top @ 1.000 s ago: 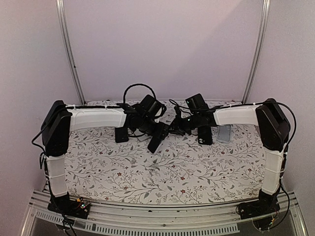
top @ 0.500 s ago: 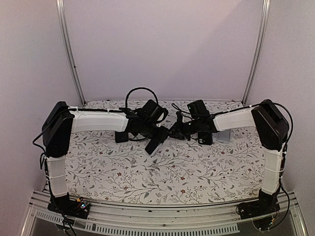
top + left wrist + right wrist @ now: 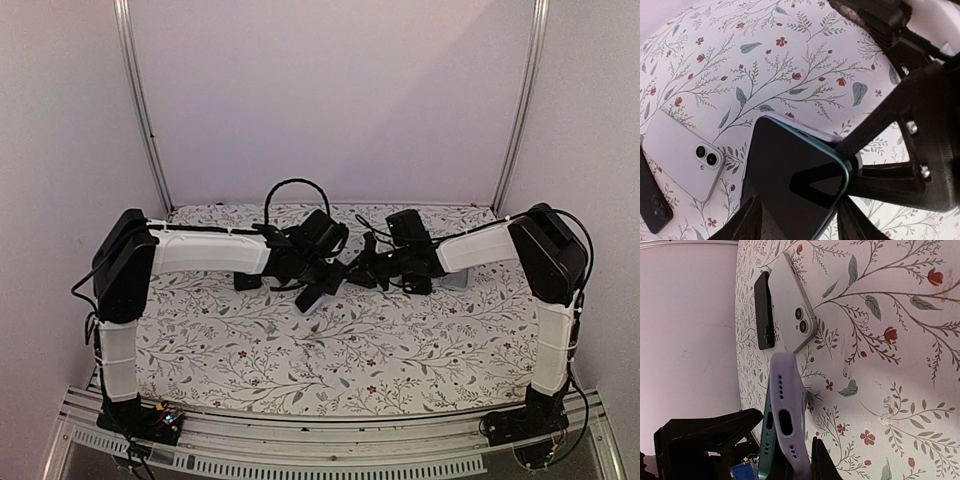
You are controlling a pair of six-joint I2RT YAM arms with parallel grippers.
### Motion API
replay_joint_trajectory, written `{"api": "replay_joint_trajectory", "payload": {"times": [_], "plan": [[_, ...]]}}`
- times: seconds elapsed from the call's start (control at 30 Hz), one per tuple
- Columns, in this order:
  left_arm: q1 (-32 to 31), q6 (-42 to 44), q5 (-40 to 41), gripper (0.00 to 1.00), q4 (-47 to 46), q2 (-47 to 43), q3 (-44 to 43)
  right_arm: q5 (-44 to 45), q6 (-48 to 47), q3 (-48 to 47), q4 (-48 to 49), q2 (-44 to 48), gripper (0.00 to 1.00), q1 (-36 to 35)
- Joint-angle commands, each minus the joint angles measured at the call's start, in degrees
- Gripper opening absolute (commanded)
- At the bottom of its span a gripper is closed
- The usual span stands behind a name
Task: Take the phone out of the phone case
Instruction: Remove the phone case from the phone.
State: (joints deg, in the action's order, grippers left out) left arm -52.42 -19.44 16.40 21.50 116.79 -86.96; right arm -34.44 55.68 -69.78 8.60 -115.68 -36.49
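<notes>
A phone (image 3: 790, 175) with a dark screen and a teal rim sits in a lilac case (image 3: 788, 405). Both are held in mid-air above the table between my two grippers. My left gripper (image 3: 799, 212) is closing on the phone's long sides. My right gripper (image 3: 795, 467) is shut on the bottom corner of the case. In the right wrist view the teal phone edge (image 3: 765, 440) stands slightly apart from the case at that end. In the top view the phone (image 3: 312, 293) hangs between the left gripper (image 3: 322, 280) and the right gripper (image 3: 352, 272).
A white phone (image 3: 682, 152) and a black phone (image 3: 652, 200) lie side by side on the flowered cloth; they also show in the right wrist view, white (image 3: 792, 305) and black (image 3: 764, 310). Another black slab (image 3: 246, 279) lies left of centre.
Both wrists have sunk lower toward the table and drawn closer together, the cased phone still between them.
</notes>
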Motion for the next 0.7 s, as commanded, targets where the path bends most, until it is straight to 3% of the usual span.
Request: {"api": "replay_joint_trajectory", "payload": {"times": [0.0,0.67], "plan": [[2.4,0.8,12.8,0.52,2.3,4.0,-0.4,-13.6,3.0,0.3,4.6,2.1,0.00,-1.7],[-1.0,3.9,23.0,0.39,5.5,8.9,-6.9,-15.9,12.7,3.0,13.1,2.1,0.00,-1.4]]}}
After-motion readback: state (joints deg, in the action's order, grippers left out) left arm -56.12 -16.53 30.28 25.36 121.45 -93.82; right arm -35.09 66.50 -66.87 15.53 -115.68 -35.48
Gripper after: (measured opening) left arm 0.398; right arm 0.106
